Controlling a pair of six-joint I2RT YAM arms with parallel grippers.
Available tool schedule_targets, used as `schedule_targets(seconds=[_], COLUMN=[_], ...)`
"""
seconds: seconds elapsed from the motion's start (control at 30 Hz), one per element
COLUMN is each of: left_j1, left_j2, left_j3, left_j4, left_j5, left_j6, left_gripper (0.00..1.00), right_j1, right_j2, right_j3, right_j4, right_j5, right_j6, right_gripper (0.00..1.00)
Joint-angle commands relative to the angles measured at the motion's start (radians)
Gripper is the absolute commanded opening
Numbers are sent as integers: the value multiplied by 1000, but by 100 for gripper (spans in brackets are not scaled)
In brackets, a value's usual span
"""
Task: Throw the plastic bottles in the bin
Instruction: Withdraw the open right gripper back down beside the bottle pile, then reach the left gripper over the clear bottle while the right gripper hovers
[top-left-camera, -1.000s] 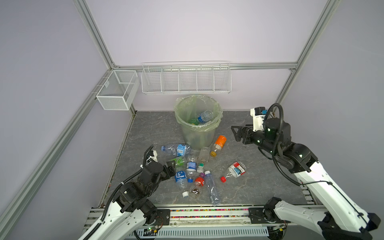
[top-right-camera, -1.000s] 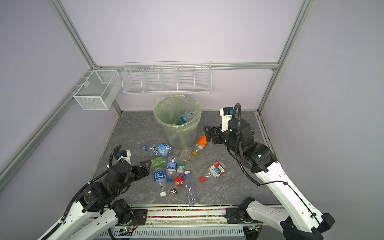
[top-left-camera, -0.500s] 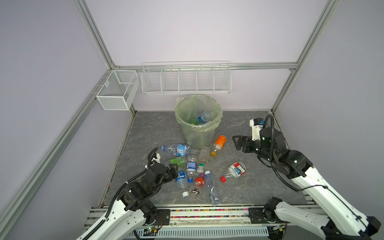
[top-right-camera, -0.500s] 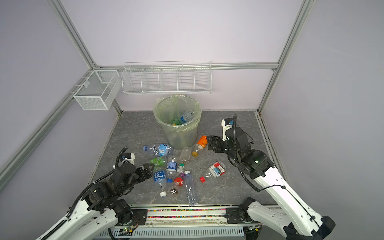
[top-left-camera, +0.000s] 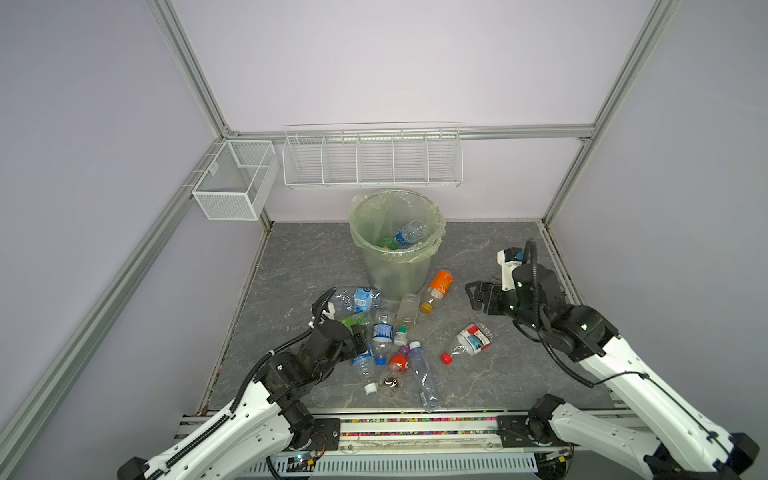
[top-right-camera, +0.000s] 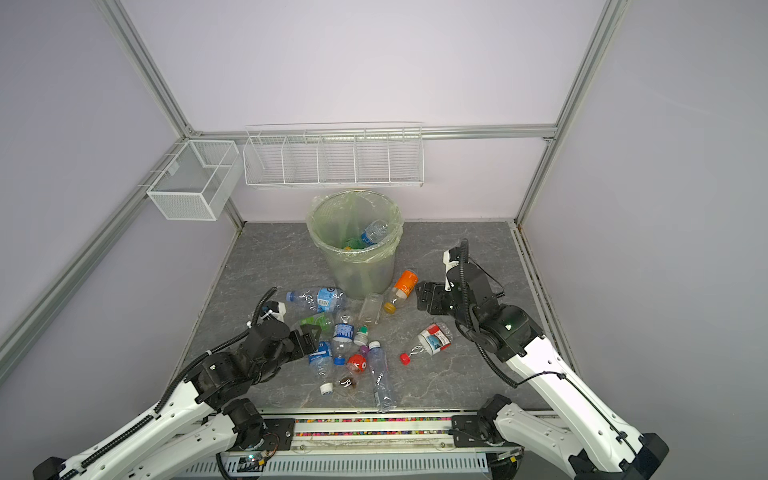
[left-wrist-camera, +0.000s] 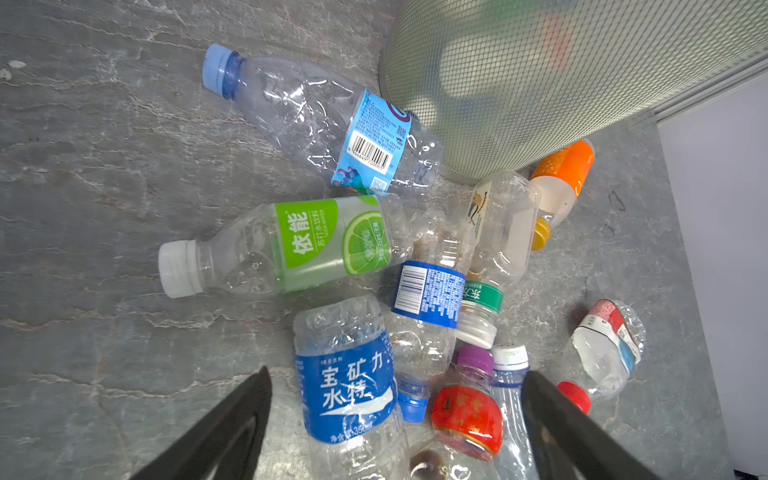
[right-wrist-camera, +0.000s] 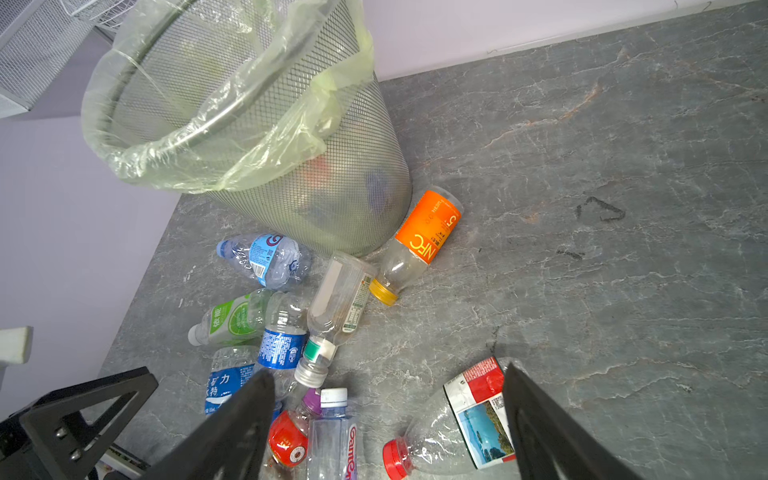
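Note:
The bin (top-left-camera: 395, 272) (top-right-camera: 357, 270) stands at the back middle with a blue-labelled bottle (top-left-camera: 409, 233) and others inside. Several plastic bottles lie on the floor in front of it. My left gripper (top-left-camera: 360, 336) (left-wrist-camera: 397, 374) is open, low over the pile, with a crushed blue-labelled bottle (left-wrist-camera: 347, 395) and a small red-labelled one (left-wrist-camera: 467, 415) between its fingers, untouched. My right gripper (top-left-camera: 473, 296) (right-wrist-camera: 386, 372) is open and empty. It hangs right of the orange-labelled bottle (top-left-camera: 439, 284) (right-wrist-camera: 428, 232) and above a crushed red-capped bottle (top-left-camera: 471, 340) (right-wrist-camera: 465, 428).
A white wire mesh box (top-left-camera: 235, 183) hangs on the left wall and a long white wire rack (top-left-camera: 372, 160) on the back wall above the bin. A green-labelled bottle (left-wrist-camera: 307, 245) and a light-blue-labelled one (left-wrist-camera: 332, 124) lie left of the pile. A blue-labelled bottle's white cap (top-left-camera: 370, 388) sits near the front.
My right gripper has come down and drawn back from beside the bin's rim to low over the floor. My left gripper has edged forward and lower into the bottle pile.

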Motion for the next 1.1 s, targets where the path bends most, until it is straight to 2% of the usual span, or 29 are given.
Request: schedule_targets(seconds=[0.0, 0.67, 1.07], left_j1=[-8, -93, -102], left_j2=[32, 365, 611], left_j3=[40, 191, 356], left_j4=[54, 213, 233], left_j5=[10, 36, 57], left_j6=[18, 89, 208], left_gripper=[92, 92, 92], right_j1=[0, -1, -2], right_j2=[-29, -65, -144], right_j3=[-21, -52, -58], right_j4=[-12, -26, -94], right_j5=[6, 1, 33], right_j6=[25, 44, 43], right_gripper=[88, 88, 88])
